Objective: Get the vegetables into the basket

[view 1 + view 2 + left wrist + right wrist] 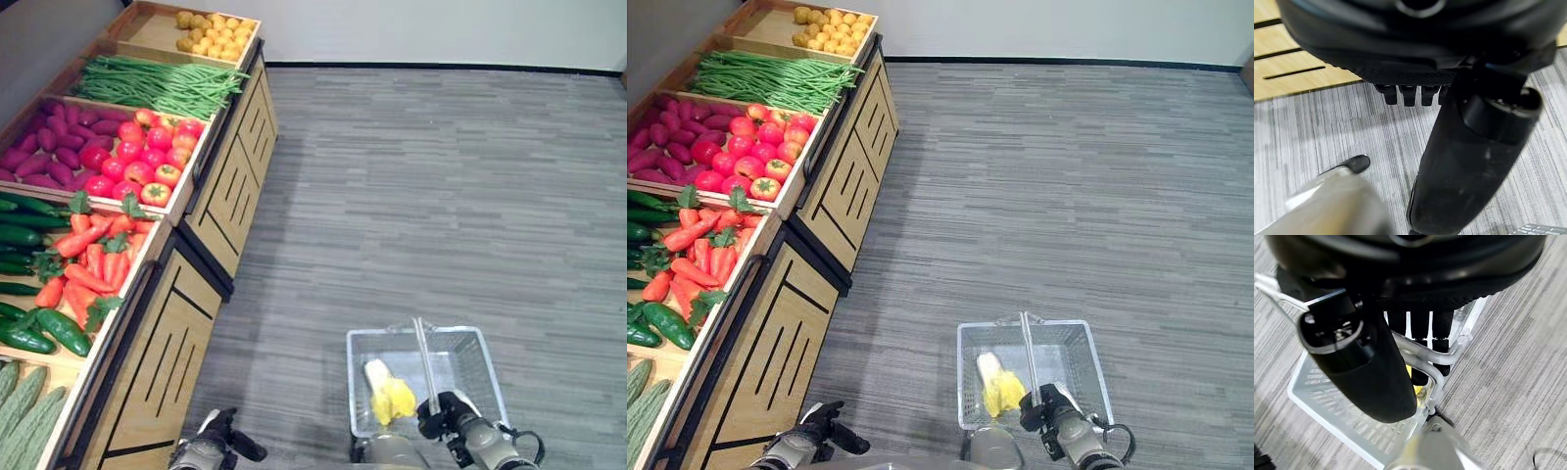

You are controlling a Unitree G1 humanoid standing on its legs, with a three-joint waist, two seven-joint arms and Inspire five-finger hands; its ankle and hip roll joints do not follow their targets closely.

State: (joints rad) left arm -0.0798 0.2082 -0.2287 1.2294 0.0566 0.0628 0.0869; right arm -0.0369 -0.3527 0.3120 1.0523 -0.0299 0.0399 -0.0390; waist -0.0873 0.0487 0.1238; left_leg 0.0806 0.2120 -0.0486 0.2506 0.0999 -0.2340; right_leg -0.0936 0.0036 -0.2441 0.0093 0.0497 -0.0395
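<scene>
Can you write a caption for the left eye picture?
Right hand carries a clear basket with one yellow vegetable beside the produce stand.

head eyes: high, facing down, sharing the produce stand (147, 245), grey floor (1068, 196) and basket (470, 343) | left wrist: very close, along the left hand (1415, 95) to floor and stand front | right wrist: very close, over the right hand (1420, 325) into the basket

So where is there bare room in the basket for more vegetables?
The basket has bare mesh right of its handle, held by the right hand, and at its far left corner. The yellow vegetable crowds the near left.
</scene>
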